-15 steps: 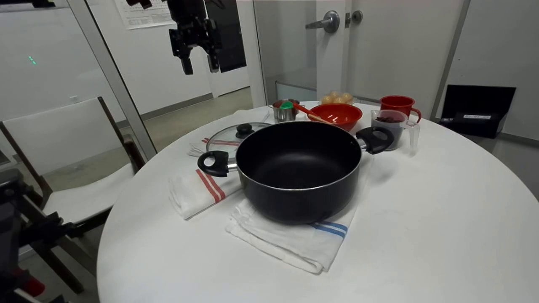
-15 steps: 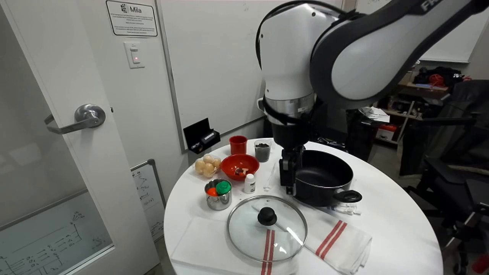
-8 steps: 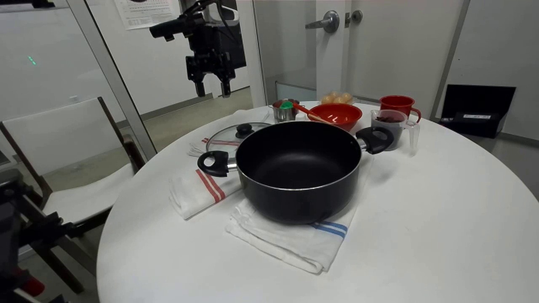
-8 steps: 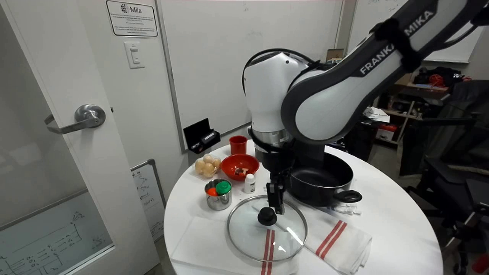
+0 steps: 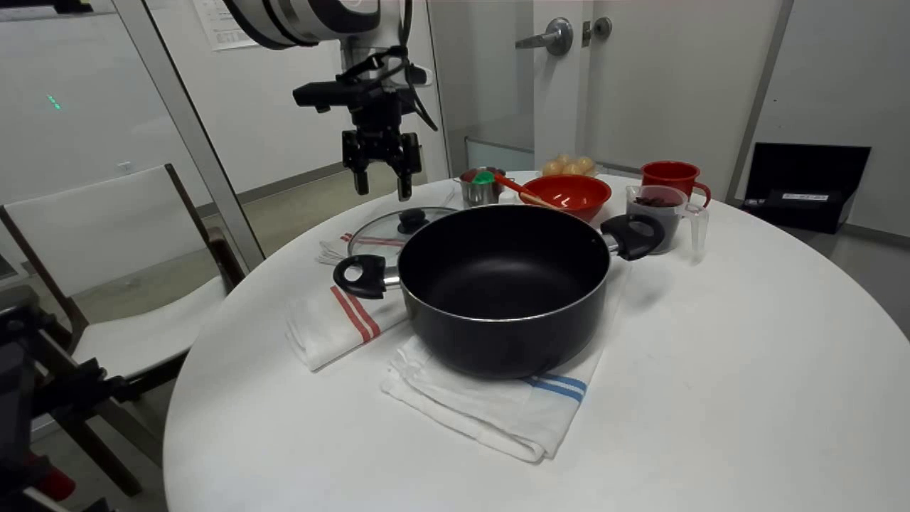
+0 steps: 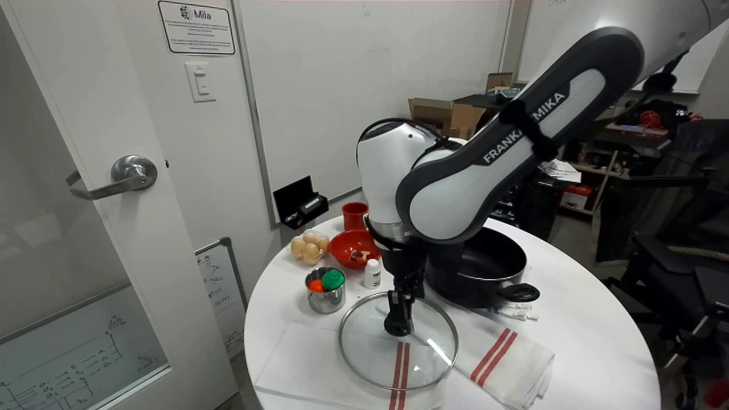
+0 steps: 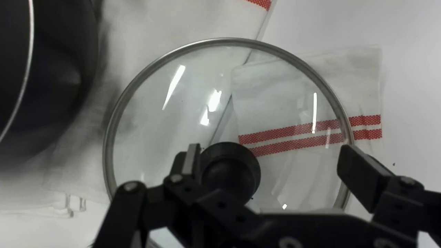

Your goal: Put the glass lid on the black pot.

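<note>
The glass lid (image 5: 373, 231) lies knob up on the folded cloths beside the black pot. It shows whole in an exterior view (image 6: 370, 359), and in the wrist view its metal rim encloses clear glass (image 7: 165, 131). Its black knob (image 7: 229, 172) stands near the left fingertip, inside the jaw span. My gripper (image 7: 274, 163) is open and empty above the lid, off-centre from the knob. In an exterior view the gripper (image 5: 384, 190) hangs above the lid with a visible gap. The black pot (image 5: 505, 345) is open on top; it also shows in an exterior view (image 6: 484, 259).
White cloths with red stripes (image 6: 512, 364) lie under and beside the lid. A metal cup (image 6: 326, 296), white bottle (image 6: 372, 274), red bowl (image 6: 348, 247), eggs (image 6: 309, 247) and red mug (image 5: 670, 174) stand nearby. A clear measuring cup (image 5: 657, 220) is by the pot handle.
The arm has moved from beside the pot to over the lid and come down toward it. The gripper stays open. The lid and pot have not moved.
</note>
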